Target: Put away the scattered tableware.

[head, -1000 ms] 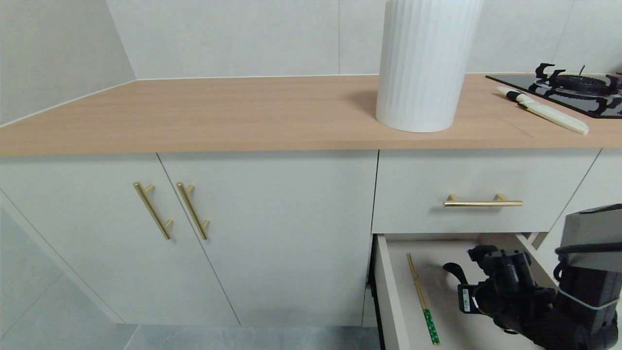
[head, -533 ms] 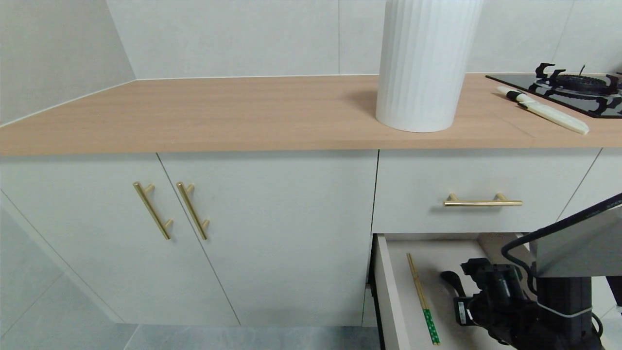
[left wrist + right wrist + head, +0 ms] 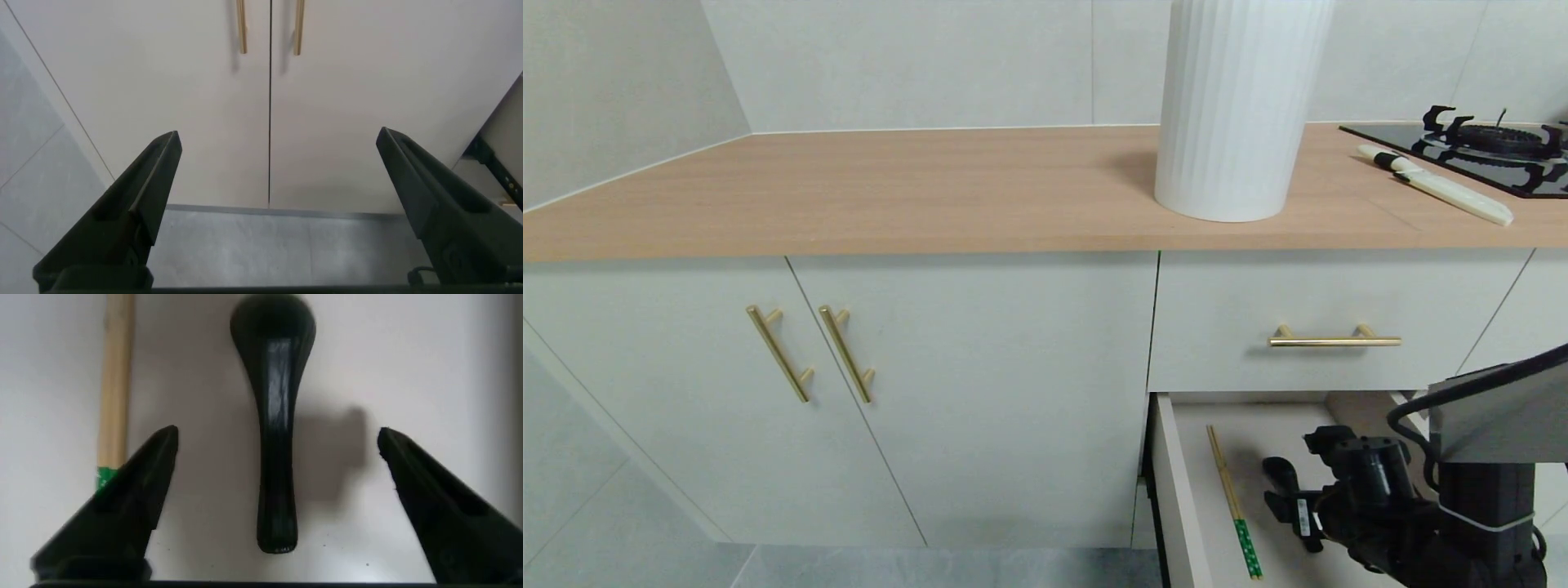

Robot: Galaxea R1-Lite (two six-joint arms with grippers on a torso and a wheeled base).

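Observation:
A black spoon lies flat on the floor of the open lower drawer. My right gripper hangs just above it, open, with one finger on each side of the handle and neither touching it. In the head view the right gripper is inside the drawer, and the spoon's bowl pokes out past it. A pair of wooden chopsticks with green ends lies along the drawer's left side, also seen as chopsticks beside the spoon. My left gripper is open and empty, low in front of the cabinet doors.
On the wooden counter stand a tall white ribbed canister, a white knife with a black handle and a black gas hob. A shut drawer with a brass handle sits right above the open one. Double cabinet doors are shut.
The right arm's upper part swung across the lower right of the head view. The right gripper sank a little deeper into the drawer, and the spoon's bowl dropped with it.

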